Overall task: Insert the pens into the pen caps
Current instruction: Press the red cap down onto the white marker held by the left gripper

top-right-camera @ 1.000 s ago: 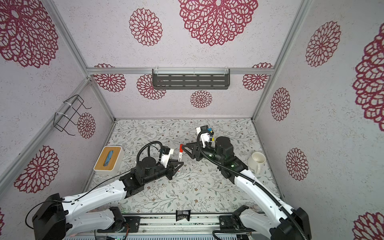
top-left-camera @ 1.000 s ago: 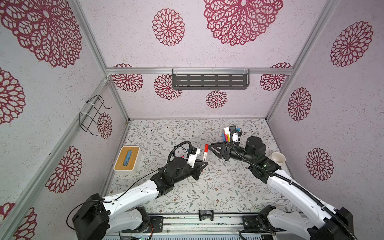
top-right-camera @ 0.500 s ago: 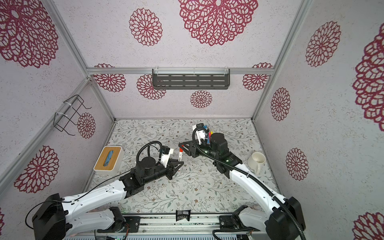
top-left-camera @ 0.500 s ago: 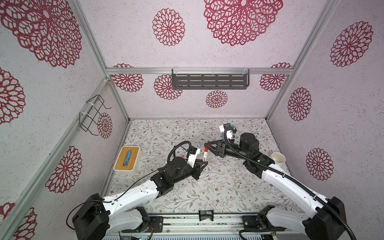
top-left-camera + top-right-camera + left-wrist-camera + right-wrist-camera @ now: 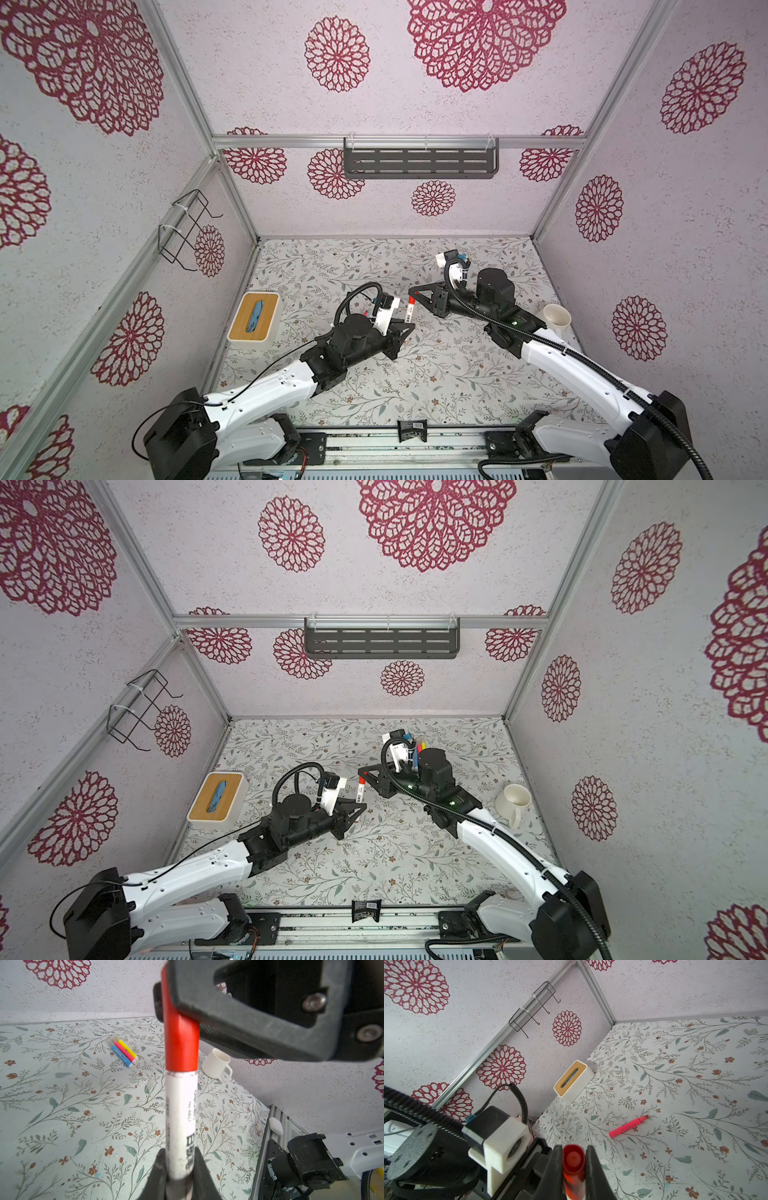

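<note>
Gripping the white pen [image 5: 180, 1109] low on its barrel, the left end effector [image 5: 179, 1159] is clamped tight around it. The pen's long axis runs straight out from those jaws toward the right end effector [image 5: 574, 1159], which is clamped on the red cap [image 5: 180, 1047] at the pen's far end. The cap's rim meets the white barrel. In both top views the pen bridges the two end effectors, held off the surface [image 5: 62, 1095]. Beyond the left end effector, the yellow, pink and blue pens [image 5: 122, 1051] lie side by side, with a clear cap [image 5: 150, 1084] near them. Ahead of the right end effector lies an uncapped pink pen [image 5: 629, 1127], its tip the farther end.
</note>
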Action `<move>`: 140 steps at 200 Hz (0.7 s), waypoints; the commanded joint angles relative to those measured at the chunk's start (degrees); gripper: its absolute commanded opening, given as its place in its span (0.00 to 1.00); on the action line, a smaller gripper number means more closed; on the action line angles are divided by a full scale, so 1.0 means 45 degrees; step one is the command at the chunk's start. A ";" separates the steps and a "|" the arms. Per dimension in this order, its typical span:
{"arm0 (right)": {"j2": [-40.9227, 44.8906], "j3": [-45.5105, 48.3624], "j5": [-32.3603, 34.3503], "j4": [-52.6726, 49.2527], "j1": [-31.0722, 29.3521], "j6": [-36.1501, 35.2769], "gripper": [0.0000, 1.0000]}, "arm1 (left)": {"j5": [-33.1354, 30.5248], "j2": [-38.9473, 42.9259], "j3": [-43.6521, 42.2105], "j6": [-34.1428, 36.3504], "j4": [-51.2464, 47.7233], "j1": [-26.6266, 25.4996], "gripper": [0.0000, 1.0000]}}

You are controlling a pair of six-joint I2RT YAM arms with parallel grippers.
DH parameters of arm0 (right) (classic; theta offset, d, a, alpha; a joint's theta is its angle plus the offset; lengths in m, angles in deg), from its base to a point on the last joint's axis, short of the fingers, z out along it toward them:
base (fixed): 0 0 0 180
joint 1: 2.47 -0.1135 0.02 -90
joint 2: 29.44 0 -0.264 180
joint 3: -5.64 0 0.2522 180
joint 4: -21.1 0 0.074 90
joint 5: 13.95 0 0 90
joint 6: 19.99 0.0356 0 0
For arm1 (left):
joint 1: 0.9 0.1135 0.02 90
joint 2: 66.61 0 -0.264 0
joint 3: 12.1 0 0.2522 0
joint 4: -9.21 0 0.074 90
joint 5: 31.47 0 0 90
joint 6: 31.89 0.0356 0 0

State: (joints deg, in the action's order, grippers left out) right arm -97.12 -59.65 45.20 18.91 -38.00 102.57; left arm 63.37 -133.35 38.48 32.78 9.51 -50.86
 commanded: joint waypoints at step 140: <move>-0.1318 0.2567 0.2704 -0.2038 -0.5444 0.0388 0.00 | 0.2161 0.1466 0.1072 0.0102 0.0684 0.3071 0.00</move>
State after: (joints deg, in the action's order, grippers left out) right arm -101.82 -55.16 74.90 23.35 -55.96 102.79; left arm 76.36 -131.30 38.52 34.10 -6.75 -41.74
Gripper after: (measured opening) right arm 0.170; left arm 0.179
